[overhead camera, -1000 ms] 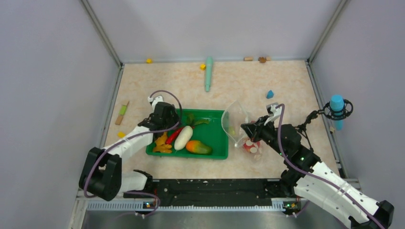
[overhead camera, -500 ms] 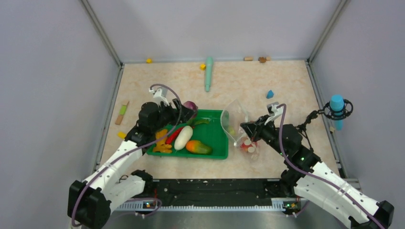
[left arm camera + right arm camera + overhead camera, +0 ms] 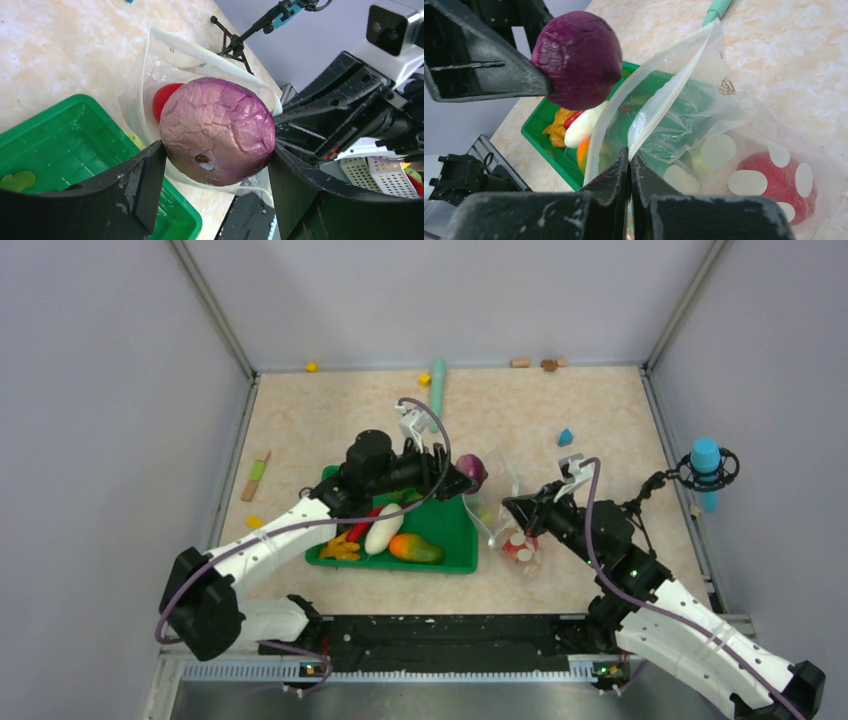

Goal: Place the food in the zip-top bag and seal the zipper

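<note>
My left gripper is shut on the purple onion and holds it in the air just left of the zip-top bag's open mouth. From the left wrist the onion fills the space between both fingers, with the bag and a red tomato behind it. My right gripper is shut on the bag's near mouth edge and holds the zipper strip up. One tomato lies inside the bag. White radish, mango, chili and yellow-orange bunch lie in the green tray.
A teal stick lies at the back centre and a blue block sits behind the bag. Small yellow and wooden blocks line the back wall. A blue-tipped stand rises at the right edge.
My left arm has lifted the onion from the tray's far left corner and carried it right, up to the bag's mouth. The right gripper and the bag have barely moved.
</note>
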